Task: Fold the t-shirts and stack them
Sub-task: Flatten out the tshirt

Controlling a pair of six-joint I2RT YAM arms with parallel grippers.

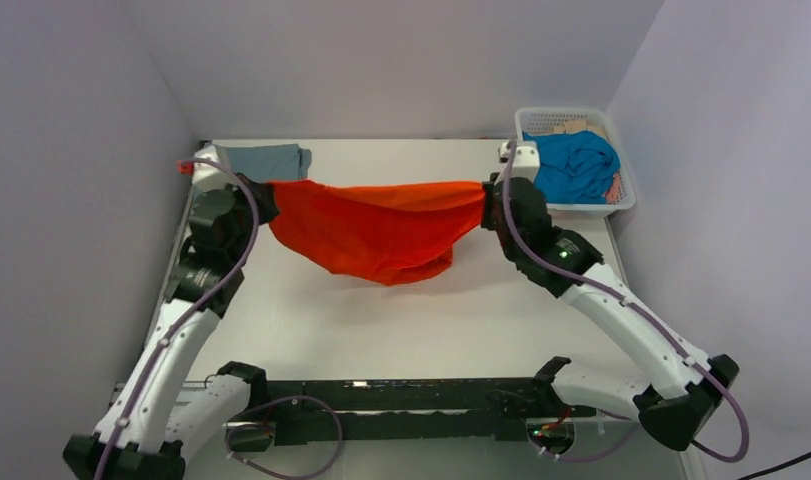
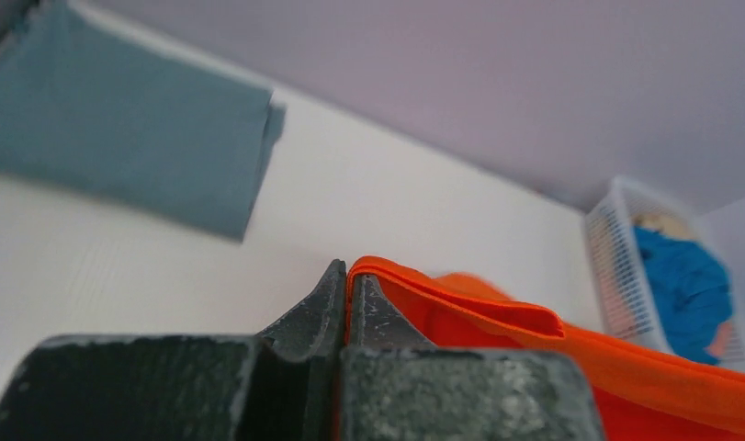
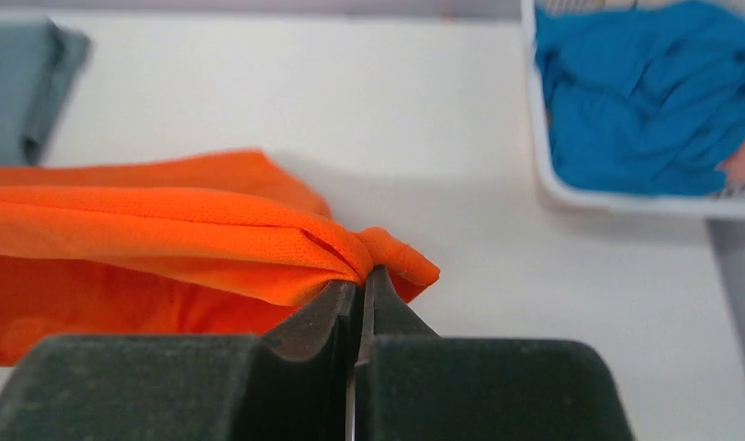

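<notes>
The orange t-shirt [image 1: 376,230] hangs stretched between my two grippers above the table, sagging in the middle. My left gripper [image 1: 266,198] is shut on its left edge; in the left wrist view the gripper [image 2: 347,276] pinches the orange t-shirt [image 2: 534,354]. My right gripper [image 1: 486,200] is shut on its right edge; in the right wrist view the gripper [image 3: 361,280] pinches a bunched corner of the orange t-shirt [image 3: 166,230]. The grey-blue t-shirt [image 1: 266,160] lies folded at the far left. The turquoise t-shirt [image 1: 578,165] lies crumpled in the basket.
The white lattice basket [image 1: 626,200] stands at the far right corner and also holds something peach-coloured [image 1: 617,185]. Walls close in on the left, back and right. The grey-blue t-shirt shows in the left wrist view [image 2: 120,138], the turquoise t-shirt in the right wrist view [image 3: 644,92].
</notes>
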